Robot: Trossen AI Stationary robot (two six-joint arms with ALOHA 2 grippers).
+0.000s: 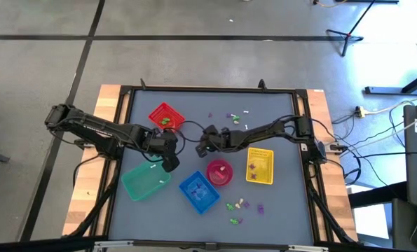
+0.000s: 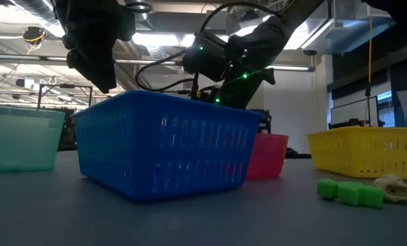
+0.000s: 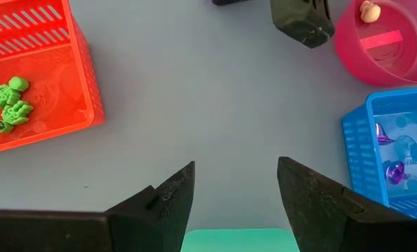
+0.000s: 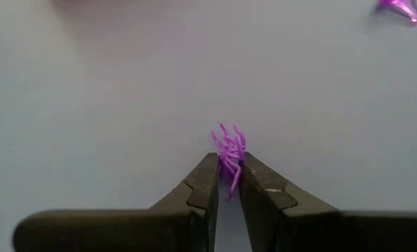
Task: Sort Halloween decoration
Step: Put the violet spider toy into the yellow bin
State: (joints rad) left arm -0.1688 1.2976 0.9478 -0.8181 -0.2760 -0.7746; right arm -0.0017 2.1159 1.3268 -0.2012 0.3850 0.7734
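Above the grey table (image 1: 278, 210), the left gripper (image 3: 235, 183) hangs with fingers partly open, holding nothing, over the teal basket (image 1: 144, 182). Only the right wrist view shows the right gripper (image 4: 229, 183) pinching a purple spidery trinket (image 4: 229, 150); from above, that trinket is hidden near the pink bowl (image 1: 219, 173).

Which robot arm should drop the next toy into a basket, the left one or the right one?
The right one, probably. The right gripper is shut on a purple spider, and purple toys already lie in the blue basket nearby. The left gripper is open and empty over the teal basket.
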